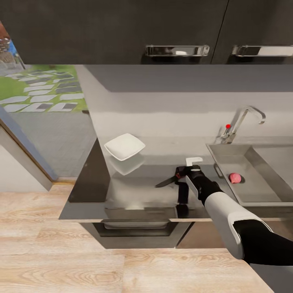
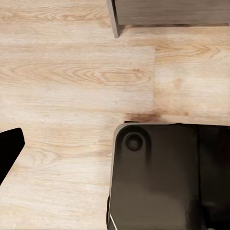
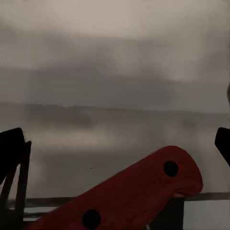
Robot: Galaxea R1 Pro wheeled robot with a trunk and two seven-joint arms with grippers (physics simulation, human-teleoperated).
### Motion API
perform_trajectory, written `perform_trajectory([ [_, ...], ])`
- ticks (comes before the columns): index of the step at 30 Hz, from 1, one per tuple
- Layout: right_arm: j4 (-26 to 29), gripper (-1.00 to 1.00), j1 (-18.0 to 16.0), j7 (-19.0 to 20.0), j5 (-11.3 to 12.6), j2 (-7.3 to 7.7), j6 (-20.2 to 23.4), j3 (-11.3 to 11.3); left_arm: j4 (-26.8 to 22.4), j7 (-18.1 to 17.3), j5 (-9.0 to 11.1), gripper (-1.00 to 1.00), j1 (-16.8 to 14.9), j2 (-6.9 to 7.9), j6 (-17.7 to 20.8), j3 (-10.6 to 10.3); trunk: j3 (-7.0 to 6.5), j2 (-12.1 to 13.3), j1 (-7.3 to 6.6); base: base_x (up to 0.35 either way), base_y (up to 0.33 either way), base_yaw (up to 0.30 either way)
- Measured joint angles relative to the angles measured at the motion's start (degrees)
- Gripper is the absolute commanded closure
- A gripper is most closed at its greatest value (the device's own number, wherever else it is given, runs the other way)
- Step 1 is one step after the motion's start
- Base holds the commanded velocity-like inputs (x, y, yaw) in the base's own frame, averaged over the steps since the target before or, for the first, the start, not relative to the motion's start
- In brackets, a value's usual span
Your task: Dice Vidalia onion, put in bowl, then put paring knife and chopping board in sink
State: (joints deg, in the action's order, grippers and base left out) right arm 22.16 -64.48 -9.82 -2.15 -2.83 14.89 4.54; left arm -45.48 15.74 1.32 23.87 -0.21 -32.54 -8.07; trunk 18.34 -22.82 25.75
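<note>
Right gripper [image 1: 182, 172] is over the countertop [image 1: 134, 191], open around the paring knife [image 1: 167, 181], blade pointing to 8 o'clock. Chopping board [image 1: 182, 198] lies just under it, at 6. Vidalia onion [image 1: 235, 178] sits in the sink [image 1: 260, 191], at 3. Bowl [image 1: 124, 146] at 10. Left claw: can't tell.

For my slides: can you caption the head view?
Right gripper at the knife on the countertop, bowl beyond, onion still in the sink.
</note>
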Motion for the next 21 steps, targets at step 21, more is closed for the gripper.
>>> perform_trajectory([
  [21,0.01,-1.00,0.00,0.00,-0.02,-0.01,0.01,0.01,0.00,-0.07,-0.05,-1.00,0.01,0.01,-0.25,-0.18,0.00,0.00,0.03,-0.057,0.003,0.000],
])
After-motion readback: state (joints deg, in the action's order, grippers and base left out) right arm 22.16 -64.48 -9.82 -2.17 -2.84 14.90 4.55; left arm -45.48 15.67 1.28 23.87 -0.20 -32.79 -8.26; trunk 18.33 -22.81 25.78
